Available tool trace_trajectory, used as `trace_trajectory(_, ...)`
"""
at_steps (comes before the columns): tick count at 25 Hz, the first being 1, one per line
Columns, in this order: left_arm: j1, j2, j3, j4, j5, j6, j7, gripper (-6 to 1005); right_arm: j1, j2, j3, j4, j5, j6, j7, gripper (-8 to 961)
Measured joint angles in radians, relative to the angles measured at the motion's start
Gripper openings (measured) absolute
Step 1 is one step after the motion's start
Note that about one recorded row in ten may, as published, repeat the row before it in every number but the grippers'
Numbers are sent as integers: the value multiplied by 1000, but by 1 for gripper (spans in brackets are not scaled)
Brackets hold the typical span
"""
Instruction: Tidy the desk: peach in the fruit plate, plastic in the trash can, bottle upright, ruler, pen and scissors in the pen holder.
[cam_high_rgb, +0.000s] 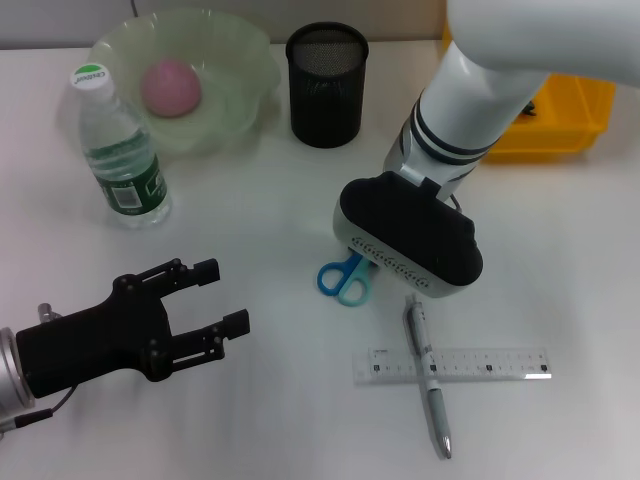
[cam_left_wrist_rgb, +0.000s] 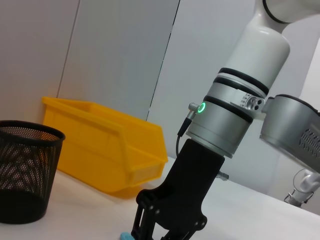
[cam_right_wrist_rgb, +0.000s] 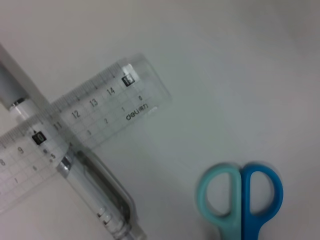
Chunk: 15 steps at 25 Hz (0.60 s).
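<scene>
Head view: the right gripper (cam_high_rgb: 352, 262) hangs over the scissors (cam_high_rgb: 345, 279) mid-table, its fingers hidden so I cannot tell their spread; the left gripper (cam_high_rgb: 225, 296) hovers open-fingered near the front-left edge. Right wrist view: the ruler (cam_right_wrist_rgb: 75, 131) crosses the pen (cam_right_wrist_rgb: 95, 187) beside the scissors' handles.

Robotics lab, staged as an office desk. Plain white tabletop (cam_high_rgb: 250, 420) laid with stationery: black wire-mesh pen holder (cam_high_rgb: 327, 84), clear plastic ruler (cam_high_rgb: 480, 364) crossed by a silver-grey pen (cam_high_rgb: 427, 372), blue-handled scissors (cam_high_rgb: 345, 279). Behind, a yellow plastic parts bin (cam_left_wrist_rgb: 107, 145) against bare pale wall panels (cam_left_wrist_rgb: 120, 55). Over it all, a white and black jointed robot arm (cam_left_wrist_rgb: 235, 107) with a green indicator light.
</scene>
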Motion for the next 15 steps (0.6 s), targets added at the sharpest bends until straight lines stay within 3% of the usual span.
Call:
trace_trajectory(8,3,0,0,0,-13,6,0,785,9,0,-3,6,0,-14,0,240)
trace_trajectory(15,6,1,0,0,-13,7,0,785,-3,-3,56,-65,-12,-116,15,218)
